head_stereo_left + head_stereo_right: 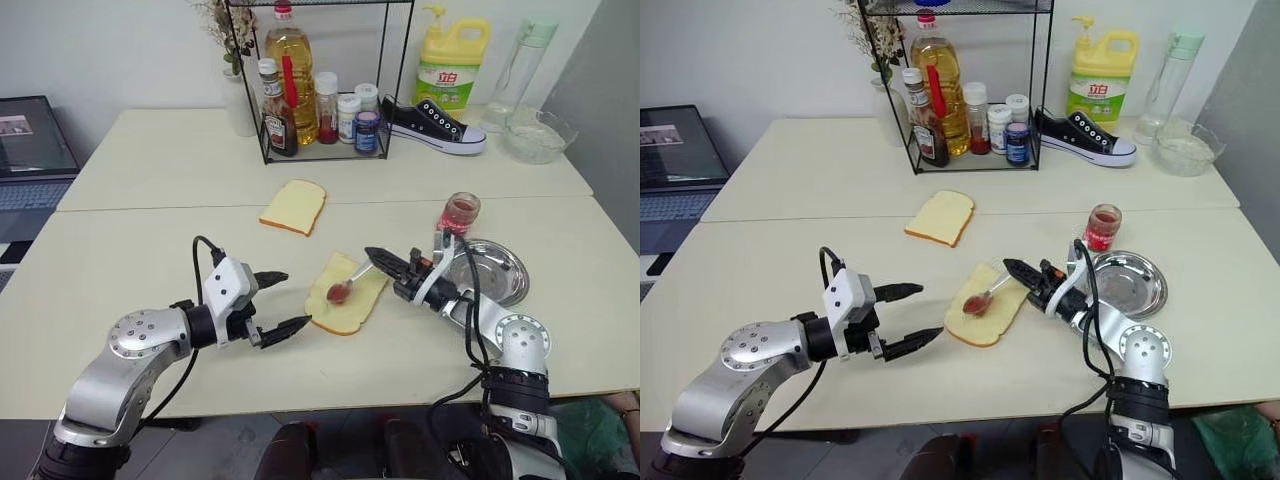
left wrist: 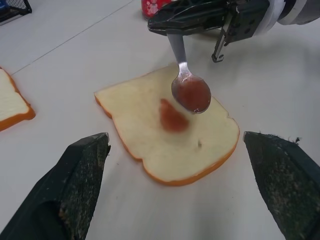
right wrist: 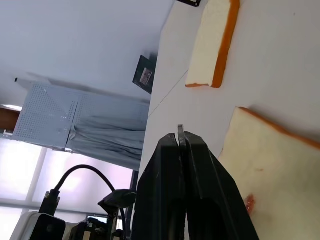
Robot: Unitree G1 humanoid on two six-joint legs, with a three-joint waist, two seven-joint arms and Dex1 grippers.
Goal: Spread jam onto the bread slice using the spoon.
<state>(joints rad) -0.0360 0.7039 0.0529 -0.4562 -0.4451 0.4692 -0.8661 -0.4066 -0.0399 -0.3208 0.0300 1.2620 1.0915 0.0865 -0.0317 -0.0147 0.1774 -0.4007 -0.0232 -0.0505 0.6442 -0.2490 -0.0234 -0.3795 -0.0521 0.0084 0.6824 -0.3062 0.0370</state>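
My right gripper (image 1: 372, 254), clamped on the spoon (image 2: 189, 90), should drag its loaded bowl flat across the bread slice (image 2: 170, 135).

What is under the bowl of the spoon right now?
The bread slice lies under the spoon, with a red jam smear beside the bowl's shadow. The bread directly beneath the bowl is covered.

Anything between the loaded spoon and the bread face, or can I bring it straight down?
Nothing visible. The spoon, clamped in the right pincer, hangs just above the bread slice, beside a jam smear.
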